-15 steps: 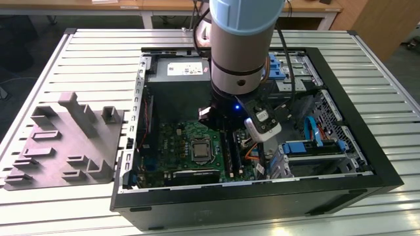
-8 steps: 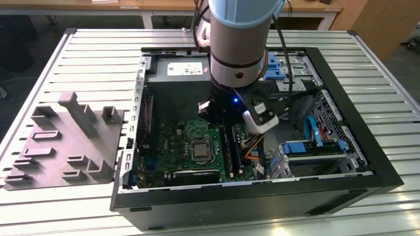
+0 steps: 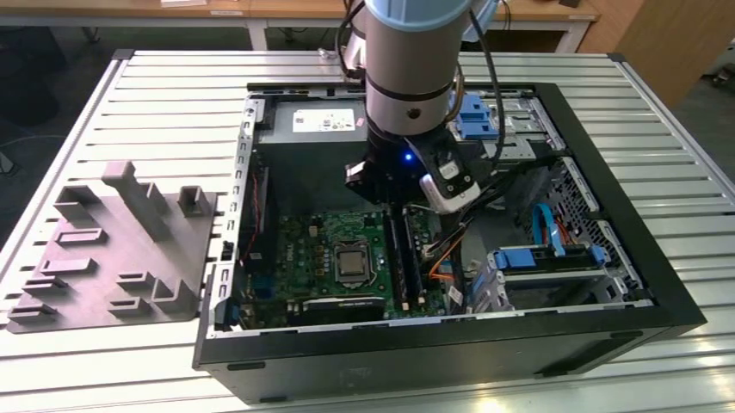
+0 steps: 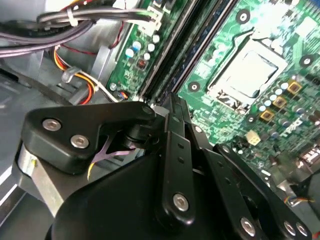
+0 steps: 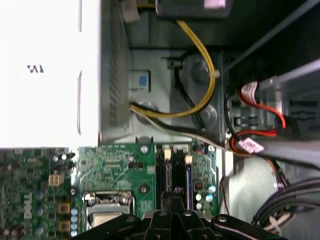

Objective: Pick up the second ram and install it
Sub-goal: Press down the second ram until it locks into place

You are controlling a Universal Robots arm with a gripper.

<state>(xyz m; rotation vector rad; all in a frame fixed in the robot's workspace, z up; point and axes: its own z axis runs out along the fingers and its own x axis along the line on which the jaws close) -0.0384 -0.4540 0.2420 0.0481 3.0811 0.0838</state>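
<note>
The gripper (image 4: 172, 107) is pressed together low over the motherboard (image 3: 310, 249), just beside the processor socket (image 3: 348, 262); the second ram (image 3: 398, 258) is seated upright in its slot there.

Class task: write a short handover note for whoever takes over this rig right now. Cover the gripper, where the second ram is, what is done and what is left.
Gripper: down inside the open computer case, fingers drawn together right over the memory slots beside the processor socket.
Second ram: a dark stick stands along the slots directly under the gripper.
Done: the ram is off the tray and at the slots.
Left: I cannot tell whether it is fully seated; check that.
</note>
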